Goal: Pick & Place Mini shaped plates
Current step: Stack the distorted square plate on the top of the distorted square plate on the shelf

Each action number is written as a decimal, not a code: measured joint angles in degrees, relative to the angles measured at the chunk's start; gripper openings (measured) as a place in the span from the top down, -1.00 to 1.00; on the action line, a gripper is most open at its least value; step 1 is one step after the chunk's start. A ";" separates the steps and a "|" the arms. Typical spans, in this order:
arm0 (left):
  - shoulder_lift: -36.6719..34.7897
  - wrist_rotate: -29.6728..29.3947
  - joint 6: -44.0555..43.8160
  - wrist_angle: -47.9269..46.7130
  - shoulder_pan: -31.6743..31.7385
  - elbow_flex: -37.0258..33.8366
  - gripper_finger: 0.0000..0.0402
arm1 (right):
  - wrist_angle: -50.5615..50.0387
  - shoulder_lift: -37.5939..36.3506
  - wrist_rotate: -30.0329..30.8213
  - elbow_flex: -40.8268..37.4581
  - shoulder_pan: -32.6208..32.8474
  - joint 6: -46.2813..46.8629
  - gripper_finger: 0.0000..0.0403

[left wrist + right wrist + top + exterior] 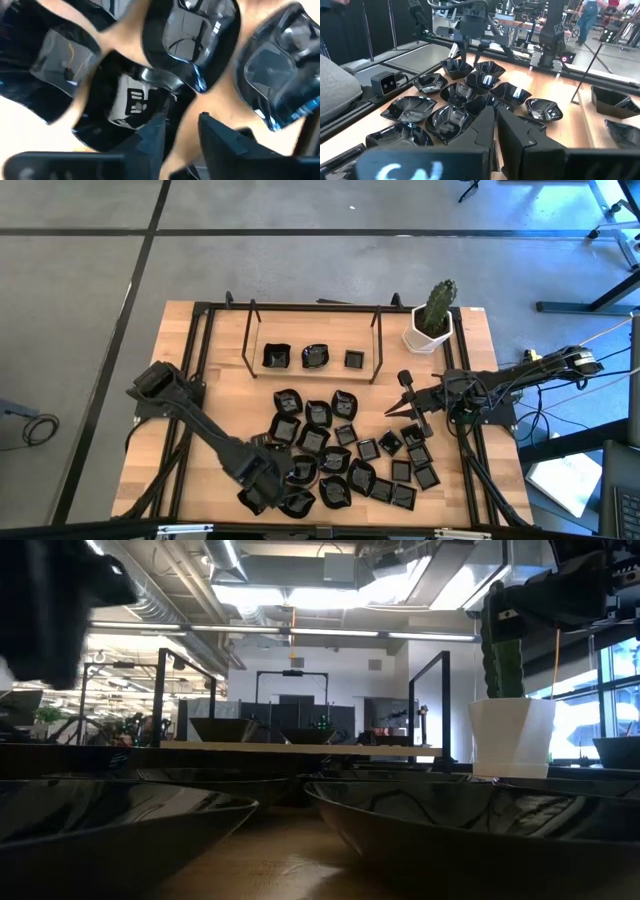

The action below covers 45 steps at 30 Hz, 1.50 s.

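Mini shaped plates (345, 455): a crowded cluster of glossy black dishes, many touching, on the near half of the wooden table (220, 405); three more sit apart on a raised rack (312, 358) toward the far edge.
Left gripper (268, 485): low at the cluster's near-left corner, among the dishes.
Left gripper state: the left wrist view shows its two dark fingers (150, 137) slightly apart, a rounded dish's rim (165, 82) just ahead of the tips; nothing clamped between them that can be seen.
Right gripper (408, 402): at the cluster's right edge, pointing toward the dishes.
Right gripper state: in the right wrist view the fingers (487, 127) lie close together with only a thin slit between them, holding nothing.
High view only: the whole layout, with the white pot and cactus (434, 316) at the table's far right corner.
Low view only: near dishes (470, 835) fill the foreground; pot (512, 735) stands on the right.
Right wrist view only: the left arm (470, 25) seen across the cluster, and a person (587, 12) in the room beyond.
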 joint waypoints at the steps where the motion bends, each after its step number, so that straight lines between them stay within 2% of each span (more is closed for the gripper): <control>1: 0.00 0.74 0.08 0.00 0.65 0.00 0.35 | -0.14 0.00 0.02 0.00 -0.02 0.46 0.87; 6: 0.00 6.55 0.71 -0.01 2.60 0.00 0.13 | -0.17 0.00 0.00 0.00 -0.02 0.50 0.87; 11: 0.00 7.91 1.89 -0.03 2.56 0.00 0.06 | -0.27 0.00 0.00 0.00 -0.02 0.15 0.87; 22: 0.28 7.51 3.82 -0.12 2.41 0.00 0.06 | -0.78 0.00 0.00 0.00 -0.02 0.17 0.87; 29: 5.03 12.07 6.29 -0.03 2.85 0.00 0.06 | -0.98 0.02 -0.02 0.00 -0.02 0.37 0.87; 39: 6.95 12.50 6.38 -0.19 4.81 0.00 0.07 | -0.98 0.02 -0.02 0.00 -0.02 0.39 0.87; 42: 6.95 12.67 7.66 -0.21 4.86 0.00 0.14 | -0.98 0.02 -0.02 0.00 -0.02 0.39 0.87; 45: 6.95 12.41 10.41 -0.21 4.86 0.00 0.34 | -0.98 0.02 -0.02 0.00 -0.02 0.34 0.87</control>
